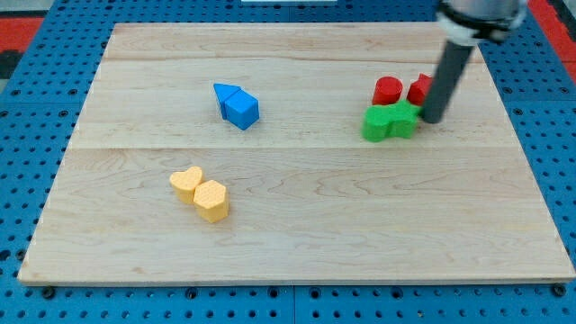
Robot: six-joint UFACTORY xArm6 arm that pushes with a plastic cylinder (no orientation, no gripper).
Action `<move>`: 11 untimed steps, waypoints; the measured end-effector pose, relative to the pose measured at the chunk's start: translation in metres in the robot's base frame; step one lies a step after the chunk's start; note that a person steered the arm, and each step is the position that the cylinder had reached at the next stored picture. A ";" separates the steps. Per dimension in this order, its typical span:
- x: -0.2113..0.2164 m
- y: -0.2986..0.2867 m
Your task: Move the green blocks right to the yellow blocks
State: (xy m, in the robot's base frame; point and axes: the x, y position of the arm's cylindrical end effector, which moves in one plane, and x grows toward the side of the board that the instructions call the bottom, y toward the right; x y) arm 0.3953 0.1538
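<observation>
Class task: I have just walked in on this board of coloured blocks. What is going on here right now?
A robot arm's rod is working on a wooden board. My tip sits just at the view's right of the two green blocks, with the two red blocks right behind them toward the view's top. The two yellow blocks lie far off toward the view's lower left, and the two blue blocks sit at the upper middle. The greens are not yet near the yellows.

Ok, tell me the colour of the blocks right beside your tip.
Green, touching my tip on its left; the camera view shows them clearly.
</observation>
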 end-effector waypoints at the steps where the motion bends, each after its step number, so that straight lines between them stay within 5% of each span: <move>1: 0.000 -0.072; 6: -0.001 -0.191; 8: 0.033 -0.195; 11: 0.108 -0.118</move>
